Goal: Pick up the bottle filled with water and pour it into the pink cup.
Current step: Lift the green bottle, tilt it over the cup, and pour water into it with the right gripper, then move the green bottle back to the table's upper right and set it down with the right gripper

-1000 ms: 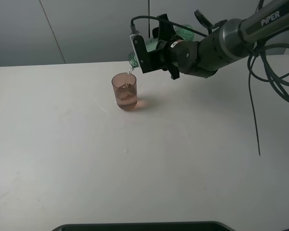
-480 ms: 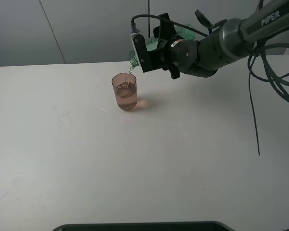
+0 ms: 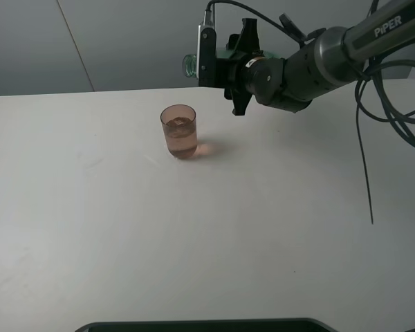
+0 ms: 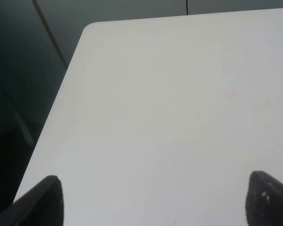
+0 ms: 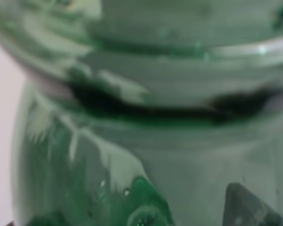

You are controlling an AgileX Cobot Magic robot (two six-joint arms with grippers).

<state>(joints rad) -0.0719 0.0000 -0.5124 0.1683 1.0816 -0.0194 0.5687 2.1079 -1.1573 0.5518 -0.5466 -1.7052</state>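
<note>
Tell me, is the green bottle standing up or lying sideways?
Sideways: the green bottle is held about level in the air by the right gripper.

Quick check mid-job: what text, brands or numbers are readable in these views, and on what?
"PiPER": white lettering on the right arm.
White sticker by that arm's wrist: too small to read.
Bottle, pink cup, table: no text visible.
</note>
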